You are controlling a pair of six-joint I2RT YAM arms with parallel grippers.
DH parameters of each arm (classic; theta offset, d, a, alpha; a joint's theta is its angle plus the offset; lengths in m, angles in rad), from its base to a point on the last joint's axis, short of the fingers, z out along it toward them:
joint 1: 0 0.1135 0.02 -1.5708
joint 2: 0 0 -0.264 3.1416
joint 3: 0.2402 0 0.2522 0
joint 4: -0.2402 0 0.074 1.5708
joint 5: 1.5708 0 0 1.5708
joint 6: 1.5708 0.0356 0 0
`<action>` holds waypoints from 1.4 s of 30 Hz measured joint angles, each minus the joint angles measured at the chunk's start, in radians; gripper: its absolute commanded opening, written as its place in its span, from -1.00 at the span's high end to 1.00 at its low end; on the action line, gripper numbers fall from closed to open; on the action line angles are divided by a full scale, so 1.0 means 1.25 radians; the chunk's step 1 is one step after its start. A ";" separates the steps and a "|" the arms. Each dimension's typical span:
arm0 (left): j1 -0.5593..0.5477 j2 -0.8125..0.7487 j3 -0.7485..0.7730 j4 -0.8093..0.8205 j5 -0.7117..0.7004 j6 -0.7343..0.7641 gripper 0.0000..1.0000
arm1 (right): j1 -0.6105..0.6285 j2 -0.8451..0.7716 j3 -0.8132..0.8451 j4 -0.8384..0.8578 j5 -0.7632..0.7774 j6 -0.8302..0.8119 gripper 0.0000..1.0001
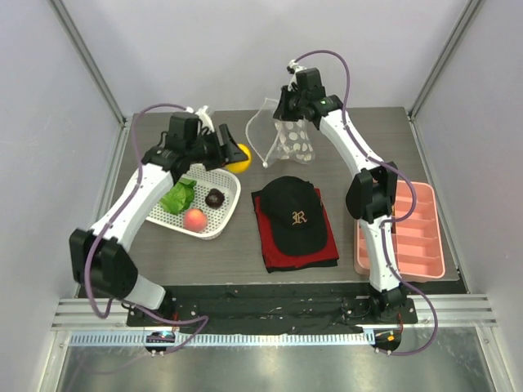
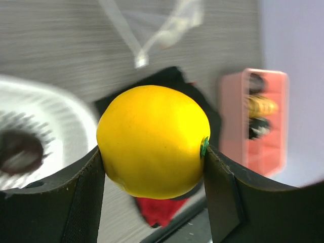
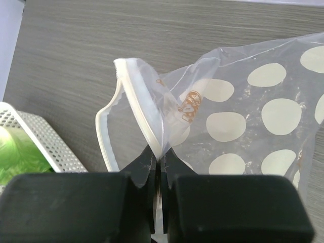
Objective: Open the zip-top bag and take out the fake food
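Left fingers [image 2: 76, 202] are standing partly spread, each pad pressing a side of the yellow bell pepper. The left gripper [image 2: 152, 167] is gripping it firmly. In the overhead view this pepper is showing at upper centre-left, just past the far rim of the white basket [image 1: 233, 192]. It is clear of the table [image 1: 368, 139]. The left arm [image 1: 131, 204] is bending at lower left and reaching up and right over the basket.

The basket is holding the peach [image 1: 194, 219], the brown ball [image 1: 215, 198] and the green vegetable [image 1: 178, 196].

The right gripper [image 3: 159, 167] is pinching fully closed on the zip strip [image 3: 136, 101] of the dotted bag [image 3: 243, 116]. The bag's mouth is gaping in a loop toward frame left, and the pouch is drooping below the gripper at upper centre. The right arm [image 1: 351, 147] is rising from lower right and leaning up and left from its elbow.

A black cap [image 1: 294, 214] is lying on a red cloth [image 1: 265, 237] at centre, with a pink tray [image 1: 441, 245] at right.
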 measured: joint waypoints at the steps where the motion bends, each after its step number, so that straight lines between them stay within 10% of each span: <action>1: 0.001 -0.030 -0.022 -0.016 -0.035 0.011 1.00 | -0.003 0.004 0.005 0.001 0.006 0.010 0.74; 7: 0.036 -0.089 -0.085 -0.133 -0.273 0.041 1.00 | -0.020 0.028 0.019 0.010 0.046 0.049 0.29; 11: 0.060 -0.025 -0.114 -0.173 -0.357 0.047 1.00 | -0.028 0.038 0.021 0.012 0.073 0.074 -0.36; 14: 0.061 0.025 -0.115 -0.193 -0.411 0.046 0.40 | -0.031 0.038 0.021 0.014 0.091 0.090 -0.75; 16: 0.061 0.046 -0.115 -0.200 -0.441 0.046 -0.50 | -0.034 0.035 0.021 0.010 0.104 0.094 -0.86; 18: 0.061 0.056 -0.114 -0.204 -0.460 0.049 -0.96 | -0.034 0.029 0.017 -0.001 0.120 0.096 -0.99; 30: 0.028 0.006 -0.086 -0.328 -0.558 0.045 -0.99 | 0.010 -0.177 -0.071 -0.195 0.248 0.112 -0.99; 42: -0.255 -0.324 0.007 -0.255 -0.376 -0.021 -1.00 | 0.111 -0.786 -0.532 -0.257 0.233 0.166 -1.00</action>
